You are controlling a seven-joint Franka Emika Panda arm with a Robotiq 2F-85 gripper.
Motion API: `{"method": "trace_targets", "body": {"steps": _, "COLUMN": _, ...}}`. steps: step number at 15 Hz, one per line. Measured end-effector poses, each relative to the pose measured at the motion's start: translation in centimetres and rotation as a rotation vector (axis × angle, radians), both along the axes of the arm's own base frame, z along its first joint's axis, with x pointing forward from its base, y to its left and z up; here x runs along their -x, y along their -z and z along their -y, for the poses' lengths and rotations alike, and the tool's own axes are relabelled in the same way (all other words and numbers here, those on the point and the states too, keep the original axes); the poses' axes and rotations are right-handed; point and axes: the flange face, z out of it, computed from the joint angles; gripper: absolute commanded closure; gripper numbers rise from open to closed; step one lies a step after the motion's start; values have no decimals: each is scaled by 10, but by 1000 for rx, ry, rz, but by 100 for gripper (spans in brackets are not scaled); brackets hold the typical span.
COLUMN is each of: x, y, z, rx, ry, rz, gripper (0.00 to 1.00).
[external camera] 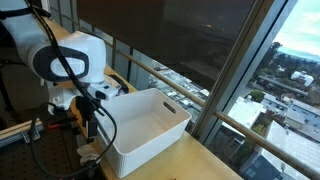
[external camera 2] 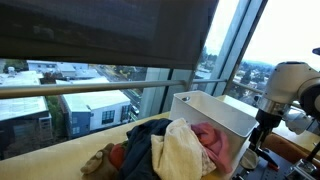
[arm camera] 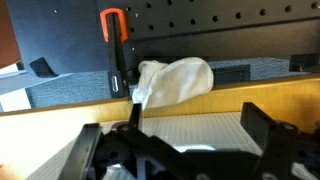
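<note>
- Wrist view shows the gripper [arm camera: 170, 140] with its fingers spread wide apart and nothing between them.
- A white cloth [arm camera: 175, 80] lies just outside the bin [external camera: 150, 125], draped over the table [external camera: 190, 160] edge beyond the bin's short end.
- The cloth looks likely to slide off that edge if a finger nudges it rather than pinching it.
- The arm hangs close to the bin's end wall, so a careless descent could knock or shove the bin.
- An orange clamp [arm camera: 113, 40] stands beside the cloth, farther from the bin, and a spread finger may catch on it.
- On the bin's other side, a clothes pile [external camera 2: 165, 150] touches the bin wall, so a shoved bin would disturb it.
</note>
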Motion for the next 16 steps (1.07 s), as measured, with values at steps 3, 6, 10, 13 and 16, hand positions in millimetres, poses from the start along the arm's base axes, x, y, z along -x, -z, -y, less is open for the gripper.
{"method": "trace_targets", "body": {"steps": 3, "x": 1, "y": -1, "z": 1, "rx": 2, "ry": 4, "rz": -7, "gripper": 0}}
{"method": "trace_targets", "body": {"steps": 6, "x": 1, "y": -1, "z": -1, "rx": 2, "ry": 3, "rz": -6, "gripper": 0}}
{"method": "trace_targets", "body": {"steps": 10, "x": 1, "y": -1, "z": -9, "rx": 1, "ry": 2, "rz": -4, "gripper": 0}}
{"method": "trace_targets", "body": {"steps": 13, "x": 2, "y": 0, "z": -13, "rx": 1, "ry": 13, "rz": -5, "gripper": 0}}
{"method": "trace_targets", "body": {"steps": 16, "x": 3, "y": 3, "z": -14, "rx": 0, "ry": 34, "rz": -10, "gripper": 0}}
